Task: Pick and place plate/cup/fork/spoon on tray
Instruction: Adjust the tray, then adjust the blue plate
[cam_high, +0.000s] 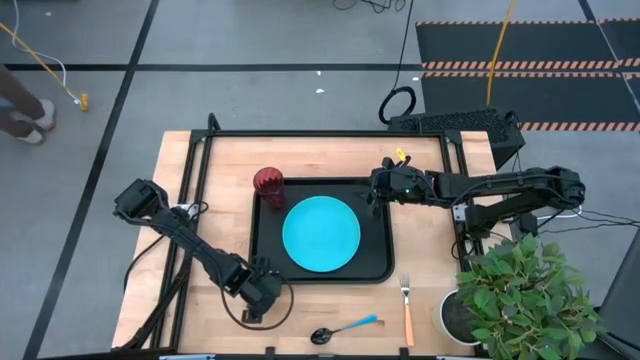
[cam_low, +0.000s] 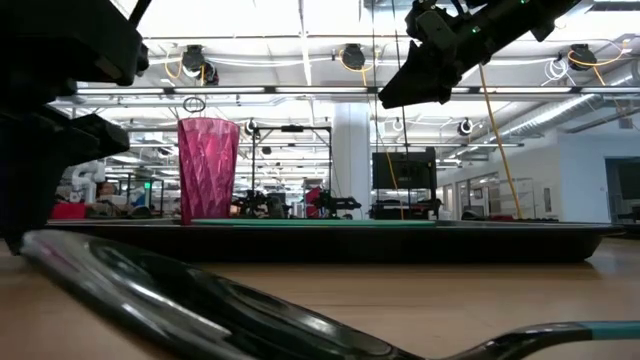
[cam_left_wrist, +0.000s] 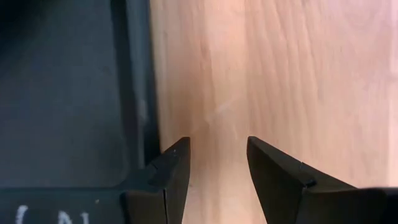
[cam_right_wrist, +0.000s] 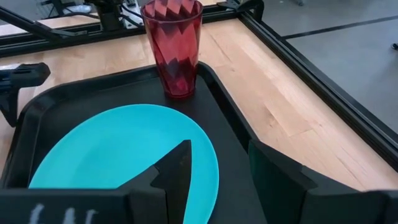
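Note:
The cyan plate (cam_high: 321, 233) lies flat in the black tray (cam_high: 375, 262). The red cup (cam_high: 268, 185) stands upright on its base in the tray's far left corner. The orange-handled fork (cam_high: 407, 310) and the blue-handled spoon (cam_high: 345, 328) lie on the table near its front edge, by the tray's near right corner. My right gripper (cam_high: 378, 188) is open and empty above the tray's far right corner, facing the plate (cam_right_wrist: 124, 149) and cup (cam_right_wrist: 172, 46). My left gripper (cam_high: 262, 290) is open and empty, low over bare wood (cam_left_wrist: 217, 162) beside the tray's near left corner (cam_left_wrist: 62, 93).
A potted plant (cam_high: 520, 295) stands at the table's near right corner, close to the fork. A black frame rail (cam_high: 320, 134) runs along the table's far side. Bare wood lies left of the tray and between the tray and the front edge.

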